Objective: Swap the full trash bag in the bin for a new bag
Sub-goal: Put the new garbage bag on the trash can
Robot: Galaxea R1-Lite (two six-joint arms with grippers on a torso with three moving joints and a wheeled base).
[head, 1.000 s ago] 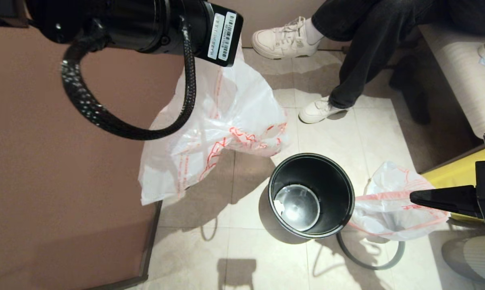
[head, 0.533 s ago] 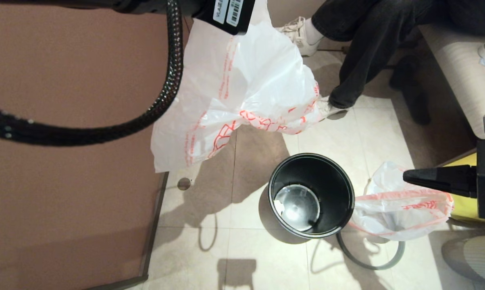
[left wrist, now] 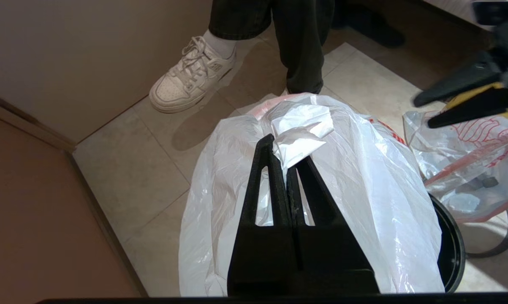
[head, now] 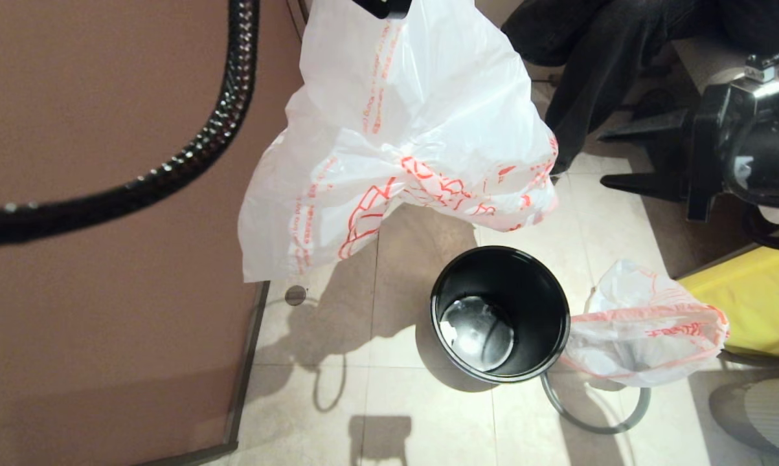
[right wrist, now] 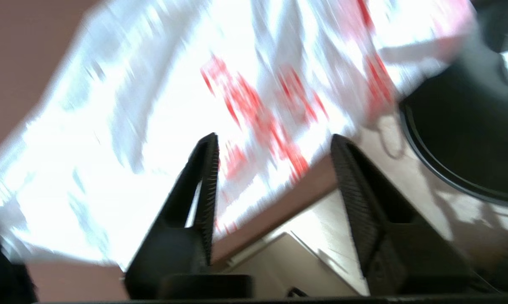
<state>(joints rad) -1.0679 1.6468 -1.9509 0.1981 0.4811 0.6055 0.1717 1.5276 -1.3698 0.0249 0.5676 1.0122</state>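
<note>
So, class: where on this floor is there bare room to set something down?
Free: the tiles between the brown panel and the bin, and those in front of the bin. Crowded: right of the bin, where the full bag lies on the grey hoop beside the yellow thing.

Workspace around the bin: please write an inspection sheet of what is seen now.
Surface: tiled floor, bare beside the bin.
Job's things: bin unlined; new bag hanging above it; full trash bag on the floor against the bin; grey hoop lying under that bag.
Clutter: yellow thing and pale ribbed thing at the right, by the full bag.
Grippers: left claw shut on new bag; right claw open, empty, raised.
Cables: black hose overhead.
Surroundings: brown wall; seated person's legs.
</note>
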